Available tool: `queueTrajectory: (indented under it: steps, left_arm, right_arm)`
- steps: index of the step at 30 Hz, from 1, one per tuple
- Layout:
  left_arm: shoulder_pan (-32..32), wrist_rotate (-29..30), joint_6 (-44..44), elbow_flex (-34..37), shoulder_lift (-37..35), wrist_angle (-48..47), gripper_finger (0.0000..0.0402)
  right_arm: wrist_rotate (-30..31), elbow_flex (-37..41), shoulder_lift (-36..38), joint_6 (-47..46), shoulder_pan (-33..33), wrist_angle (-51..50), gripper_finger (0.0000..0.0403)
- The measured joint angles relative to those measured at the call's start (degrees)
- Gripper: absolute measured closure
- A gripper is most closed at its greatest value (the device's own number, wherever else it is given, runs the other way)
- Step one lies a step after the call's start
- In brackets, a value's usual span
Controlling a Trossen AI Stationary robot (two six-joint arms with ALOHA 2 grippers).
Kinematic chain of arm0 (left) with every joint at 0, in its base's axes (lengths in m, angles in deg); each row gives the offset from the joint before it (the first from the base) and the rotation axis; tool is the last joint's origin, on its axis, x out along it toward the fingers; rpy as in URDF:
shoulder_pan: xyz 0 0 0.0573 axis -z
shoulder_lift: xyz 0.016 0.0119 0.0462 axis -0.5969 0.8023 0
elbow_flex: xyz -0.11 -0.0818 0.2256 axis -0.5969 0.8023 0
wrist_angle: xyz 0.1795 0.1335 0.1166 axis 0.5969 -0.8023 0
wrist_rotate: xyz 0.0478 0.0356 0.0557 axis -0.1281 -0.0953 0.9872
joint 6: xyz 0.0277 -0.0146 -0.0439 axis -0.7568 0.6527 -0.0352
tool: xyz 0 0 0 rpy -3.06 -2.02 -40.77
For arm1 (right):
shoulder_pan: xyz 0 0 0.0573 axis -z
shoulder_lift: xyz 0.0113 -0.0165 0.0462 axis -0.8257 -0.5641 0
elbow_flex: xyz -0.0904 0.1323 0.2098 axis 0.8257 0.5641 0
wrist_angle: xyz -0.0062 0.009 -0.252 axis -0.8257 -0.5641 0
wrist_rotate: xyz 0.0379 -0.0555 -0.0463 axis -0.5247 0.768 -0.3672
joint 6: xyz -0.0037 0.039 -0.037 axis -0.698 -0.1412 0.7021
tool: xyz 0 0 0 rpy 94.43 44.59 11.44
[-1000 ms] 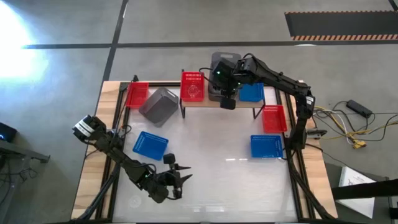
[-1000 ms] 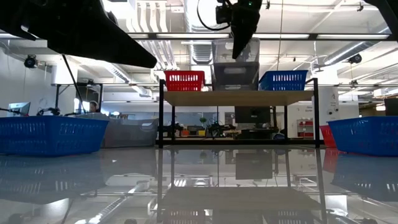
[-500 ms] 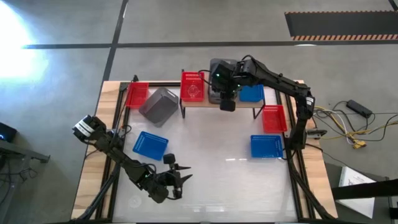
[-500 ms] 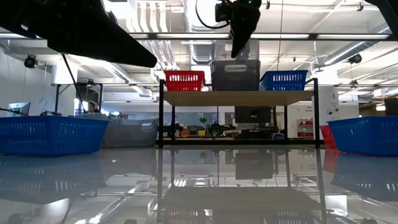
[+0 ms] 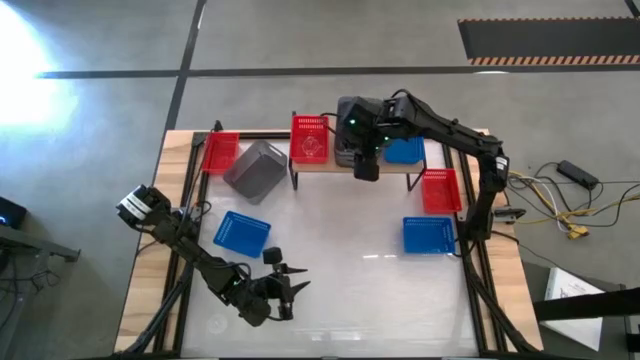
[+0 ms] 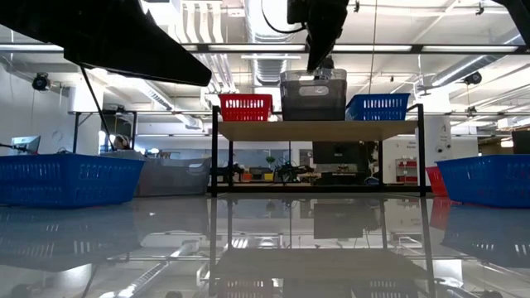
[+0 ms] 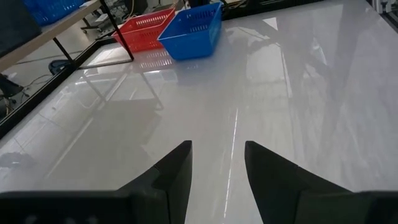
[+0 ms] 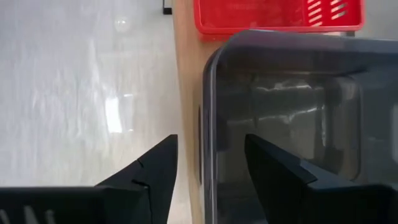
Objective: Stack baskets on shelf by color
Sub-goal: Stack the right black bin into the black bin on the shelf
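Observation:
The shelf (image 5: 325, 165) stands at the table's far middle. On it, from left to right, sit a red basket (image 5: 309, 138), a dark grey stack of baskets (image 6: 313, 95) taller than its neighbours, and a blue basket (image 5: 405, 150). My right gripper (image 8: 211, 155) hangs open just above the grey stack (image 8: 280, 124), pointing down. One finger is outside the stack's near wall and one inside; neither touches it. My left gripper (image 5: 298, 285) waits open low over the table's near left, with nothing between its fingers (image 7: 217, 162).
Loose on the table are a red basket (image 5: 220, 152) at the far left, an upright grey one (image 5: 258, 168) beside it, a blue one (image 5: 241, 232) at the left, and a red (image 5: 440, 190) and a blue basket (image 5: 428, 235) at the right.
My right gripper has opened and let a dark grey basket sink into the grey one in the shelf's middle. The basket now rests there; the gripper stays just above it.

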Motion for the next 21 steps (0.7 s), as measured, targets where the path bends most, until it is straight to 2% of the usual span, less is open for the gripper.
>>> queueTrajectory:
  steps: [7,16,21]
  left_arm:
    - [0.0,0.0,0.0,0.0,0.0,0.0,0.0269]
    - [0.0,0.0,0.0,0.0,0.0,0.0,0.0269]
    - [0.0,0.0,0.0,0.0,0.0,0.0,0.0269]
  right_arm:
    - [-0.1,1.8,-2.0,1.4,0.0,1.4,0.0267]
    - [-0.1,3.5,-2.8,6.3,0.0,1.0,0.0384]
    - [-0.1,3.4,-2.7,9.0,0.0,0.6,0.039]
